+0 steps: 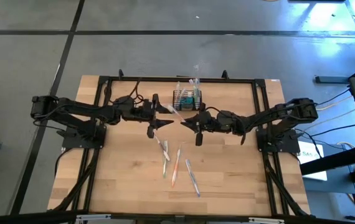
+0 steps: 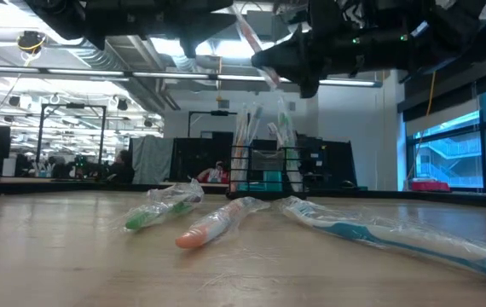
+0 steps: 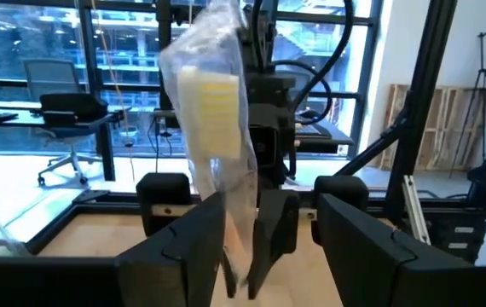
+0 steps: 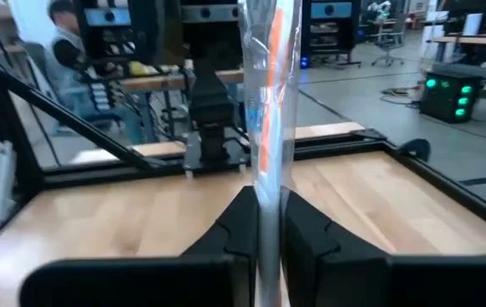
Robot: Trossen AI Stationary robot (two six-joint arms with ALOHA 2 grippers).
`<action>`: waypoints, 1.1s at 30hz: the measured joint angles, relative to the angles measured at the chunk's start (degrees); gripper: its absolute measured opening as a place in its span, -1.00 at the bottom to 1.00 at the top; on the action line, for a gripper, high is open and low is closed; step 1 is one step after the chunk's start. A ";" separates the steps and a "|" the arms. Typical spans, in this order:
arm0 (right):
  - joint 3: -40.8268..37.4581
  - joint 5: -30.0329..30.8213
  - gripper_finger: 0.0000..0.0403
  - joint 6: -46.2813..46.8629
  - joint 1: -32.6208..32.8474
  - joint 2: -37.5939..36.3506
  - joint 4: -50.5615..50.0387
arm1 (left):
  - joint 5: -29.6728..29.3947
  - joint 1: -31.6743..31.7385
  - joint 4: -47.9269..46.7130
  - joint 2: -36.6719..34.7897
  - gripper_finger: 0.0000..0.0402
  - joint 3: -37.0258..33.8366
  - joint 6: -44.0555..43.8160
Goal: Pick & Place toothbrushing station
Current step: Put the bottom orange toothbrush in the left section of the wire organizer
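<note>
The toothbrushing station, a black wire-mesh caddy with brushes standing in it, rests on its base near the table's far edge. In front of it, above the table's middle, my two grippers meet tip to tip. My right gripper is shut on a plastic-wrapped toothbrush. My left gripper is open, with its fingers on either side of the brush's lower part. My right gripper pinches the wrapped toothbrush's handle, low down, between its two fingers. The fingers come level from the table's right and lie across the brush. The brush stands up above them, leaning toward the far left, clear of the table. My left gripper's finger stands close to the wrap; whether it touches, I cannot tell.
Four wrapped toothbrushes lie loose on the wood nearer the front: a green one, an orange one, a blue one and a white one. A black frame runs round the table's edge.
</note>
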 joint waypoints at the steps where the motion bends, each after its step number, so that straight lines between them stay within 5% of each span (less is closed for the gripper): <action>1: 0.01 -0.71 -0.85 0.51 -0.11 0.38 0.70 | 0.00 0.00 0.30 0.00 -0.09 0.00 0.00; 15: 0.09 -3.23 -0.84 0.75 -0.36 3.75 6.44 | -0.95 -0.07 0.98 0.03 -0.09 -0.01 -2.67; 23: 0.07 -5.19 -0.84 0.29 -0.12 3.75 6.93 | -9.10 0.07 -2.85 0.04 -0.09 0.02 -5.87; 33: 0.07 -3.92 -0.84 0.29 -0.26 3.75 6.95 | -2.62 0.00 -2.29 0.04 -0.09 0.02 -4.00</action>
